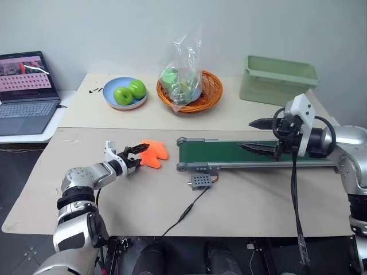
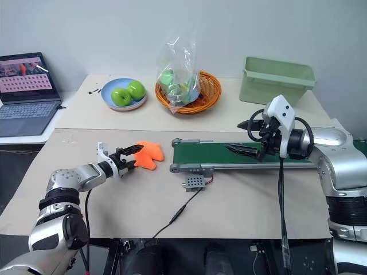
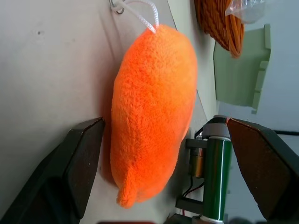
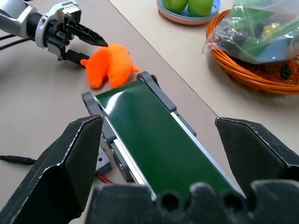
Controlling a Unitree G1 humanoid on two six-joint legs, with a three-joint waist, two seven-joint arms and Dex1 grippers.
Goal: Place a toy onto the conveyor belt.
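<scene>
The orange toy (image 1: 153, 153) lies on the tan table (image 1: 241, 200) at centre-left of the head view, just off the left end of the dark green conveyor belt (image 1: 229, 152) and not on it. The left gripper (image 1: 137, 154) sits at the toy's left edge, jaws apart — one finger on each side of it, nothing clamped. At the right of the frame the right gripper (image 1: 258, 135) hangs over the belt, jaws wide apart and empty. Behind, a plate of green apples (image 1: 129, 92) and a wicker basket (image 1: 203, 91) stand in the upper middle.

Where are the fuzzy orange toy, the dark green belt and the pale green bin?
fuzzy orange toy (image 1: 153, 153), left eye view, middle of body.
dark green belt (image 1: 213, 153), left eye view, bare surface.
pale green bin (image 1: 276, 86), left eye view, front wall.
</scene>
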